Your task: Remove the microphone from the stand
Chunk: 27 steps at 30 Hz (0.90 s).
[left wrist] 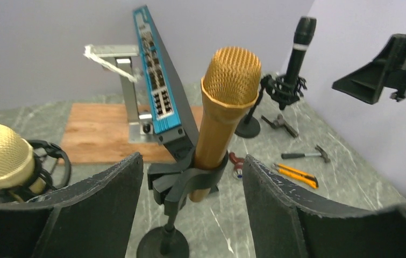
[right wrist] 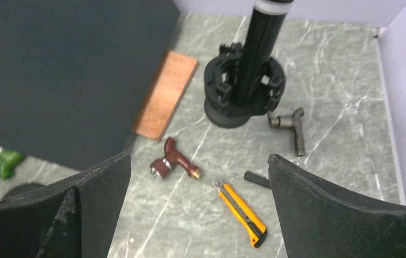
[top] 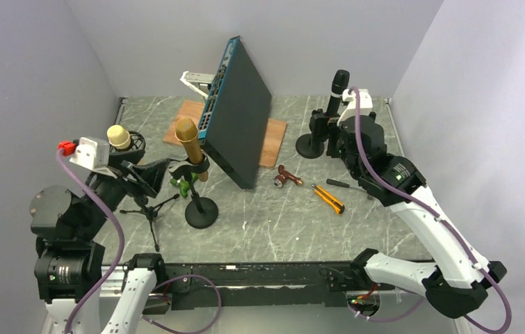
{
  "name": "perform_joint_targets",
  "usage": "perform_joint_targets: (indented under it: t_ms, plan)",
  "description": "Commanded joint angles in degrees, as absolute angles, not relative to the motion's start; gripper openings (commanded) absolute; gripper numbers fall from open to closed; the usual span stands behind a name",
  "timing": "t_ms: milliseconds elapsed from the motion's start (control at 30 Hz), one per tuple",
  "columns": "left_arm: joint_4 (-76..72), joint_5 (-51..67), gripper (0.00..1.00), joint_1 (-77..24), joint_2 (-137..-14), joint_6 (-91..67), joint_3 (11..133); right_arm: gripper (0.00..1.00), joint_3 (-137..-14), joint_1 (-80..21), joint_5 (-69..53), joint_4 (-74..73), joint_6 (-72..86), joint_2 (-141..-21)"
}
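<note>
Black padded fingers (left wrist: 98,209) of the left gripper (left wrist: 191,161) stand wide apart and hold nothing. They flank the gold microphone (left wrist: 227,107) without touching, seemingly lined up to close on its body. That microphone sits tilted in a black clip (left wrist: 173,185) atop a round-based stand (left wrist: 160,248), at 9 o'clock on the table (top: 273,223) in the top view, just beside the leaning switch (top: 238,115). Right gripper (right wrist: 198,161) is likewise spread and empty, hovering beside a black microphone (right wrist: 262,37) at 1 o'clock. Judgement: grasp not yet made; the clip likely resists a straight pull.
</note>
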State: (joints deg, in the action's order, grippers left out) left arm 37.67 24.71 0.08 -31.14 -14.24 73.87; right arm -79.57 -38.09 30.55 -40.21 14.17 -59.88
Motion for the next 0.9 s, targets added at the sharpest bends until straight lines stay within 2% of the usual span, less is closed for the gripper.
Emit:
perform_joint_targets:
  t_ms: [0,200,333,567,633,867]
  plan:
    - [38.23,30.89,0.7,0.35,-30.22,-13.52,70.33,1.0,-77.74,-38.32,22.04,-39.98,14.35,-60.76]
    - [38.57,33.31,0.71,0.35,-27.09,-11.71,65.44,1.0,-78.22,-38.26,13.42,-38.7,18.09,-64.3]
    - [39.88,34.83,0.75,0.4,-26.73,-10.06,63.01,1.0,-74.9,-38.2,6.38,-34.71,20.77,-64.5]
    - [38.39,33.36,0.75,0.35,-24.37,-11.82,58.12,1.0,-60.07,-38.39,-16.84,-6.29,26.73,-59.87]
    - [37.48,30.89,0.76,0.42,-22.65,-12.77,56.99,1.0,-59.25,-39.56,-20.93,0.13,28.72,-61.02]
    - [32.83,29.76,0.81,0.35,-19.55,-18.72,53.81,1.0,-67.38,-51.81,-11.98,5.19,20.07,-68.39]
